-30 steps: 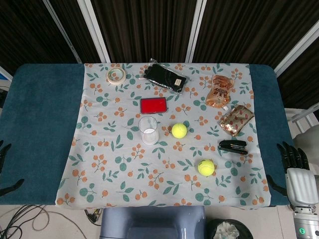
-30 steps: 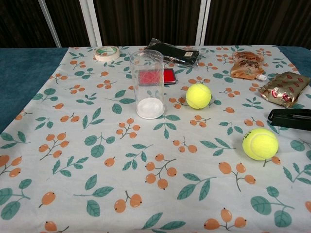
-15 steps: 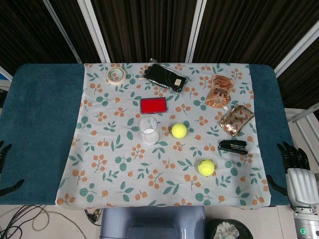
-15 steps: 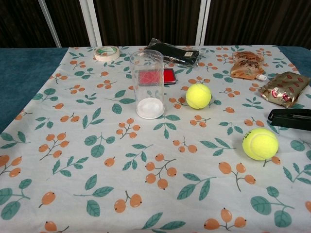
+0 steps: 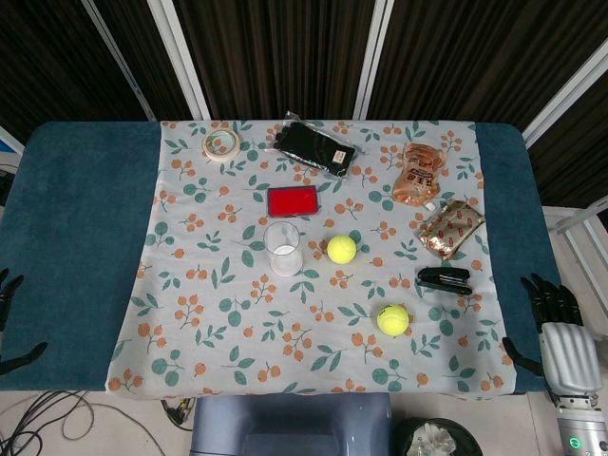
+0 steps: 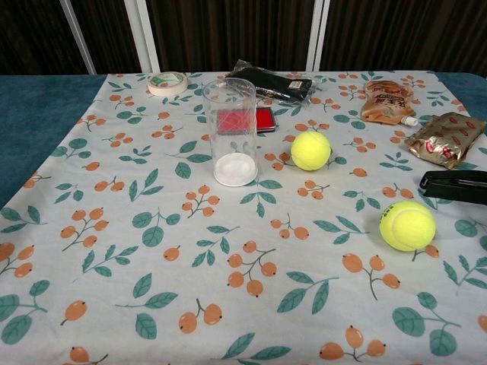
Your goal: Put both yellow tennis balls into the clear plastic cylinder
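The clear plastic cylinder (image 5: pixel 283 249) (image 6: pixel 230 130) stands upright near the middle of the floral cloth, with nothing inside. One yellow tennis ball (image 5: pixel 341 249) (image 6: pixel 310 150) lies just right of it. The second yellow tennis ball (image 5: pixel 392 319) (image 6: pixel 407 225) lies nearer the front right. My right hand (image 5: pixel 554 319) hangs off the table's right front corner, fingers spread and empty. My left hand (image 5: pixel 8 323) shows only as dark fingertips at the left edge of the head view, holding nothing. Neither hand appears in the chest view.
A black stapler (image 5: pixel 445 279) (image 6: pixel 454 185) lies right of the nearer ball. A red box (image 5: pixel 292 201), a tape roll (image 5: pixel 220 144), a black pouch (image 5: pixel 315 145) and two snack packets (image 5: pixel 415 174) (image 5: pixel 450 229) sit further back.
My right hand has shifted slightly left and down at the table's right front corner. The balls and the cylinder have not moved.
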Motion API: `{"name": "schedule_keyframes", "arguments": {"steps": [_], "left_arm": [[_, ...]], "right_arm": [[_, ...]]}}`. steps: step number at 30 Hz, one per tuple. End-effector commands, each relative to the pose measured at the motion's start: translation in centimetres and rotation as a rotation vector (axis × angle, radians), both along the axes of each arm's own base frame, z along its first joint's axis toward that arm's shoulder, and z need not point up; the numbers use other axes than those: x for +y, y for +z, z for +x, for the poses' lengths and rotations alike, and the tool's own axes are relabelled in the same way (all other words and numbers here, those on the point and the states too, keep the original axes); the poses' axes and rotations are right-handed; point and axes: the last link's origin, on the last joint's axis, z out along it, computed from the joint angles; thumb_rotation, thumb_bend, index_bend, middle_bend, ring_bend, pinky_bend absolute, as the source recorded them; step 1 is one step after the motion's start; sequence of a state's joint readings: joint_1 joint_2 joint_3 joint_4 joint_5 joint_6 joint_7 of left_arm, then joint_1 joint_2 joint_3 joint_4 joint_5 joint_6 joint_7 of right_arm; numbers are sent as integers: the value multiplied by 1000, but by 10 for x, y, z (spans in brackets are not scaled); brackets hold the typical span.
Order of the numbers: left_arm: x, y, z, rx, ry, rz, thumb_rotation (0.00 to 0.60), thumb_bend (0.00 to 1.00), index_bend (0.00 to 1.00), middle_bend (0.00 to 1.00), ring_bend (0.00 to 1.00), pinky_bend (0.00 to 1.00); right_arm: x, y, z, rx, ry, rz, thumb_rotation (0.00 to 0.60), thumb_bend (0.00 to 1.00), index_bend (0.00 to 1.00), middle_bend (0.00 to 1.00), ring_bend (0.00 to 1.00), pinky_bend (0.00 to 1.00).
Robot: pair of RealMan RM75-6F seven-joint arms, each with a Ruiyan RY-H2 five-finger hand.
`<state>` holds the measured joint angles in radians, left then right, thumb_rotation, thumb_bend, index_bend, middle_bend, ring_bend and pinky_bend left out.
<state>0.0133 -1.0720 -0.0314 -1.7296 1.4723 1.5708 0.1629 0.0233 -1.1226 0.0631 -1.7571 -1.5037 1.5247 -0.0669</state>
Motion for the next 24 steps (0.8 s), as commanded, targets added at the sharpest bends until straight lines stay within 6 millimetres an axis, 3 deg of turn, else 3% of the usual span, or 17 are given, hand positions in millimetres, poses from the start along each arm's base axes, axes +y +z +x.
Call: {"name": "schedule_keyframes", "arguments": {"steps": [1, 8, 15, 24], "left_arm": [[0, 1, -1, -1, 4, 3, 600, 37, 98, 0, 0, 18], [1, -2, -1, 1, 8, -6, 600, 37, 98, 0, 0, 19], [3, -1, -3, 5, 19, -3, 600, 37, 97, 0, 0, 18], [6, -3, -4, 6, 31, -13, 600, 37, 97, 0, 0, 19]], "right_arm": [[3, -2, 5, -54, 7, 58, 600, 289, 88, 50, 54, 0], [-8, -9, 23, -59, 74, 213, 600, 236, 88, 44, 45, 0], [-33, -38, 52, -104, 113, 379, 600, 235, 87, 44, 44, 0], [-45, -75, 82, -100, 148, 532, 600, 236, 87, 44, 44, 0]]}}
